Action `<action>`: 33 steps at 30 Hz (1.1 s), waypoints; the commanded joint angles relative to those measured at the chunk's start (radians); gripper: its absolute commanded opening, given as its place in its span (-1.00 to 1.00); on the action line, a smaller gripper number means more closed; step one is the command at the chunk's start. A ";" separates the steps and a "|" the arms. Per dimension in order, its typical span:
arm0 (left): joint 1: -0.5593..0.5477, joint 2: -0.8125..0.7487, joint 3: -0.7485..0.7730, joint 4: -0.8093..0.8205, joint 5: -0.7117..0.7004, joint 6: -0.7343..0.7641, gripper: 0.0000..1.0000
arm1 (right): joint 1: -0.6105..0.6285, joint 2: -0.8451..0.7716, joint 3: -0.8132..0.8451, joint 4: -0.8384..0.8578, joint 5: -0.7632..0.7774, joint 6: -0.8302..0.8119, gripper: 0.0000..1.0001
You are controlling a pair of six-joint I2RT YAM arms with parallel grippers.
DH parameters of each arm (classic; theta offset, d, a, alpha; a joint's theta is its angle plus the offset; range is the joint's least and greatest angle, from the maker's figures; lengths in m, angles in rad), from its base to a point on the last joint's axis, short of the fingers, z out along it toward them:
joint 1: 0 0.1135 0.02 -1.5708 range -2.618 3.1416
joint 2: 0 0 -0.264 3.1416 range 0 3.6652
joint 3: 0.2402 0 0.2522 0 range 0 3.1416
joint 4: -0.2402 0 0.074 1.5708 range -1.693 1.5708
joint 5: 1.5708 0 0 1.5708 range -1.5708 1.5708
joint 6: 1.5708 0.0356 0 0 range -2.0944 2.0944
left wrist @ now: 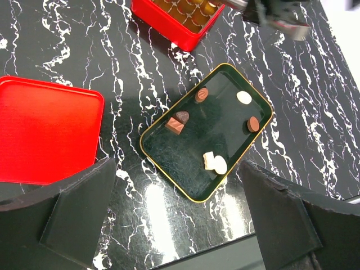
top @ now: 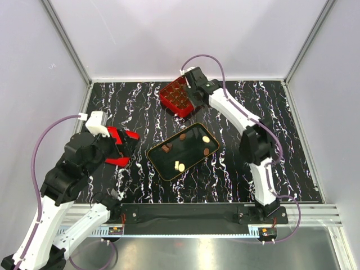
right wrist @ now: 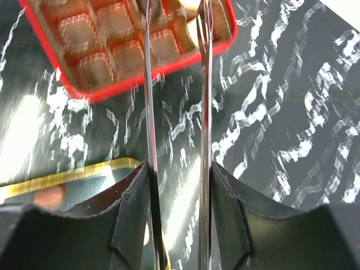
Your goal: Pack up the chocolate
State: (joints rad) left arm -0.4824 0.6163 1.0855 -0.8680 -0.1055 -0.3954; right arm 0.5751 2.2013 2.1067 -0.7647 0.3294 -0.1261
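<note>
Several pieces of chocolate lie in the black gold-rimmed tray (top: 194, 143): a white one (left wrist: 244, 97), round brown ones (left wrist: 202, 94) (left wrist: 254, 124), a brown pair (left wrist: 178, 122) and a white pair (left wrist: 215, 163). The red gridded box (top: 175, 97) stands at the back. My right gripper (top: 189, 90) hovers over its right part; its thin metal fingers (right wrist: 147, 84) stand apart above the cells of the box (right wrist: 112, 50), and I see nothing between them. My left gripper (top: 126, 147) is wide open, left of the tray, and holds nothing.
A flat red lid (left wrist: 45, 132) lies on the marble table left of the tray, under my left arm. The tray's rim (right wrist: 67, 177) and a blurred brown piece (right wrist: 49, 197) show low in the right wrist view. White walls enclose the table.
</note>
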 commanded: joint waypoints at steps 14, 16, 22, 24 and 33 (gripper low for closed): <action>0.004 -0.026 0.005 0.049 0.018 0.006 0.98 | 0.253 -0.571 -0.611 -0.070 -0.058 0.215 0.11; 0.004 -0.030 0.005 0.044 0.017 0.006 0.98 | 0.273 -0.578 -0.652 -0.058 -0.058 0.250 0.11; 0.004 -0.035 0.008 0.038 0.012 0.003 0.98 | 0.299 -0.597 -0.718 -0.009 -0.027 0.309 0.14; 0.004 -0.038 0.008 0.038 0.012 0.003 0.98 | 0.301 -0.592 -0.728 0.013 -0.044 0.315 0.15; 0.004 -0.030 -0.004 0.046 0.009 0.003 0.98 | 0.319 -0.546 -0.781 0.088 -0.053 0.292 0.18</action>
State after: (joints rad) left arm -0.4824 0.5896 1.0855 -0.8673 -0.1017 -0.3958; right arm 0.8776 1.6516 1.3346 -0.7494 0.2707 0.1616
